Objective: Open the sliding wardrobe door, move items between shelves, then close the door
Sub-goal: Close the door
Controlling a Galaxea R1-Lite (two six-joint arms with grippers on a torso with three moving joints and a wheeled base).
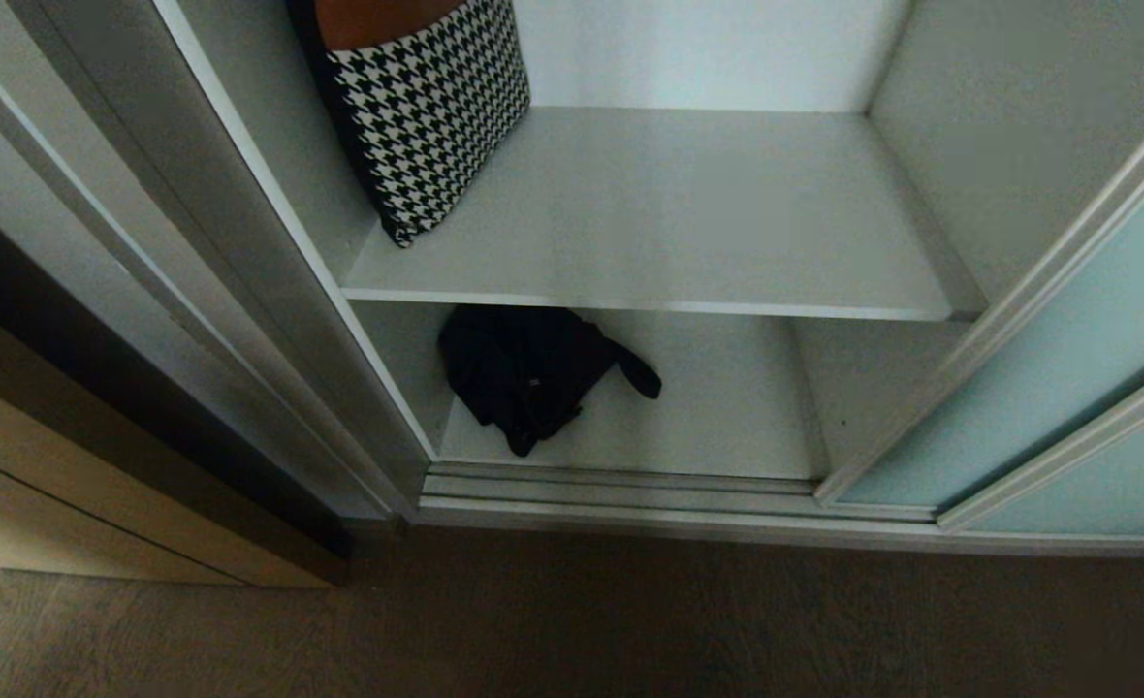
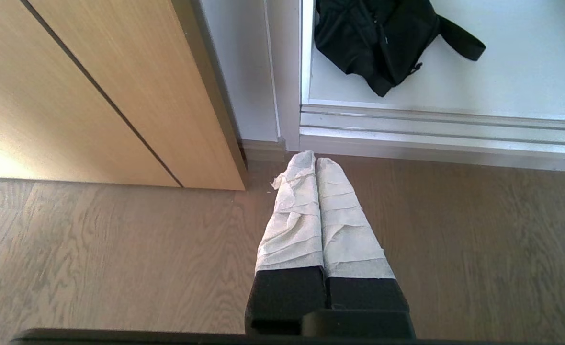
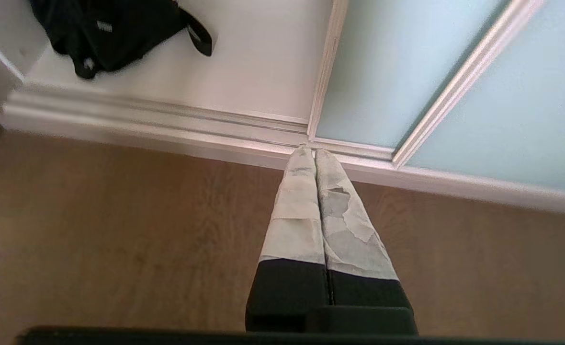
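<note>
The wardrobe stands open. Its sliding door (image 1: 1047, 388) of pale teal glass is pushed to the right. A black fabric bag (image 1: 528, 373) lies on the bottom shelf (image 1: 717, 417), towards the left. A houndstooth piece (image 1: 427, 102) with an orange-brown top leans on the left wall of the upper shelf (image 1: 688, 213). Neither arm shows in the head view. My left gripper (image 2: 315, 160) hangs shut over the floor before the wardrobe's left corner, with the bag (image 2: 383, 38) beyond it. My right gripper (image 3: 313, 152) is shut too, near the door's (image 3: 383, 72) bottom track.
A tan wooden panel (image 2: 96, 91) stands left of the wardrobe. The metal floor track (image 1: 620, 490) runs along the wardrobe's front. Wooden floor (image 1: 572, 620) lies in front.
</note>
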